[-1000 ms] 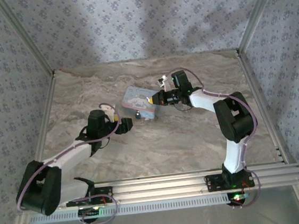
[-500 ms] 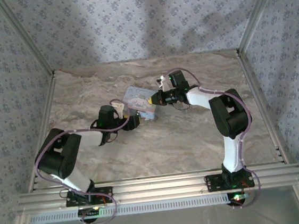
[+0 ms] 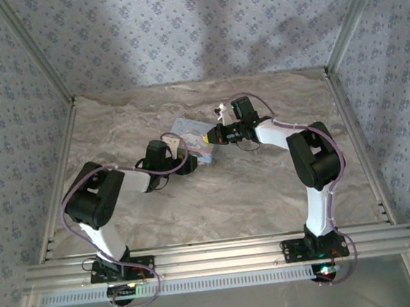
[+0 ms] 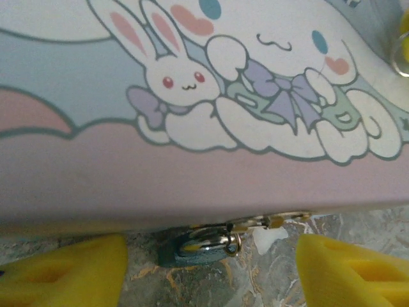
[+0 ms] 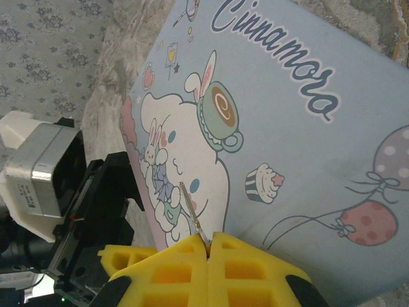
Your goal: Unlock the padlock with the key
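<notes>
A cartoon-printed tin box (image 3: 188, 137) lies just beyond the middle of the marble-patterned table (image 3: 231, 195), with a robot arm closing in on each side. The tiny blue padlock (image 4: 192, 248) lies on the tabletop, tucked against the lower edge of the tin's near side, its silvery shackle catching the light by the clasp. The left gripper (image 4: 211, 272) faces that edge with its jaws spread wide. Its yellow fingers (image 4: 64, 272) sit well to either side of the padlock, touching neither it nor the tin, and hold nothing. From the tin's right end, the right gripper (image 5: 208, 246) hovers over the lid with its yellow pads pressed tightly together. They are pinching the key (image 5: 192, 214), whose thin silvery blade pokes out from between the fingertips and points across the printed lid toward the left arm. The key's head is hidden inside the grip.
</notes>
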You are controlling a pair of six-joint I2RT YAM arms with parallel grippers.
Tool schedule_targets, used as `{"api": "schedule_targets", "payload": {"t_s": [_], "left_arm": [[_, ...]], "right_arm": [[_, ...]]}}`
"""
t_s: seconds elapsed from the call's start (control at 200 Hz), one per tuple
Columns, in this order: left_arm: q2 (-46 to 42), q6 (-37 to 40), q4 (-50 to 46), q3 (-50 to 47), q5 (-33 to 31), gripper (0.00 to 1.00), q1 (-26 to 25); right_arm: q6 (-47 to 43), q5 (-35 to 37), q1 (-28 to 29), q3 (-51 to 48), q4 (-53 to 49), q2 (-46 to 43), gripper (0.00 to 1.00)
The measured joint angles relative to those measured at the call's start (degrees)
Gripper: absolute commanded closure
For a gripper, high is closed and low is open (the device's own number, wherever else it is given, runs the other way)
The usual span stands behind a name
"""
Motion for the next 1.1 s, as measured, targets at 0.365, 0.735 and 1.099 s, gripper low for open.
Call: {"api": "schedule_targets", "payload": {"t_s": [0.365, 0.735, 1.099], "left_arm": [[2.45, 0.59, 0.59, 2.03, -0.17, 0.48, -0.11], [3.69, 0.57, 0.79, 3.06, -0.42, 0.61, -0.70], [3.82, -0.07, 0.66, 3.19, -0.22, 0.72, -1.09]], "right_arm": [[-0.02, 0.39, 0.02, 0.11, -0.04, 0.00, 1.00], [-0.02, 0.85, 0.04, 0.26, -0.28, 0.00, 1.00], [-0.02, 0.92, 0.04, 0.28, -0.31, -0.07, 1.00]]}}
